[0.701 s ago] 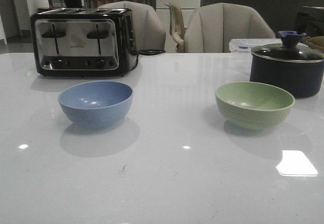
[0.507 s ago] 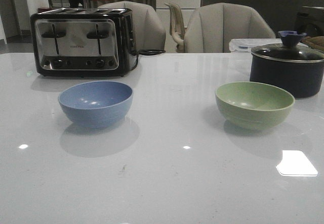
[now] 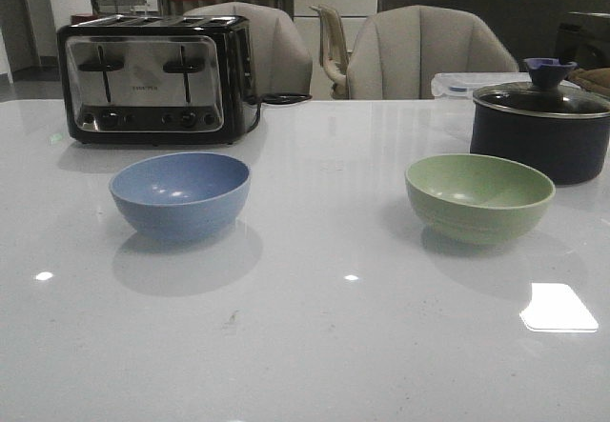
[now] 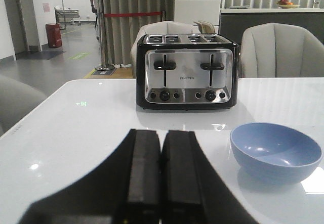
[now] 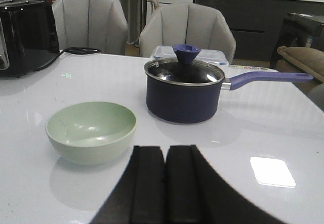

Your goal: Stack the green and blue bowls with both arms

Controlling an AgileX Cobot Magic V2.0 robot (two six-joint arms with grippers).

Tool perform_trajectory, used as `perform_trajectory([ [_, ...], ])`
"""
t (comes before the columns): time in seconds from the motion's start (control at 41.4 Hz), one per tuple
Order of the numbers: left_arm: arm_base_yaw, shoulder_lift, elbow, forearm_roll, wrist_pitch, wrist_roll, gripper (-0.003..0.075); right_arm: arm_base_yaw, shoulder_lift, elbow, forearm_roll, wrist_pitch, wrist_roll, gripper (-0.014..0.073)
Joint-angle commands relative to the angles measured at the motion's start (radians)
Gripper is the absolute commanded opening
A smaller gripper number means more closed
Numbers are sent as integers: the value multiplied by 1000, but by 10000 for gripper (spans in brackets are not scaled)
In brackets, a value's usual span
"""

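The dusty blue bowl [image 3: 180, 194] stands upright and empty on the left of the white table; it also shows in the left wrist view [image 4: 276, 150]. The sage green bowl [image 3: 478, 196] stands upright and empty on the right; it also shows in the right wrist view [image 5: 91, 131]. The bowls are well apart. My left gripper [image 4: 161, 135] is shut and empty, off to the side of the blue bowl. My right gripper [image 5: 165, 150] is shut and empty, beside the green bowl. Neither gripper shows in the front view.
A black and silver toaster [image 3: 152, 81] stands behind the blue bowl. A dark navy lidded pot [image 3: 540, 127] with a long handle [image 5: 268, 77] stands just behind the green bowl. Grey chairs [image 3: 429, 52] line the table's far edge.
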Motion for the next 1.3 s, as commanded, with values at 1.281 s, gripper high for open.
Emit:
perform_trajectory([
  [1.281, -8, 423, -681, -20, 551, -3, 102, -7, 601, -726, -9, 639, -8, 34],
])
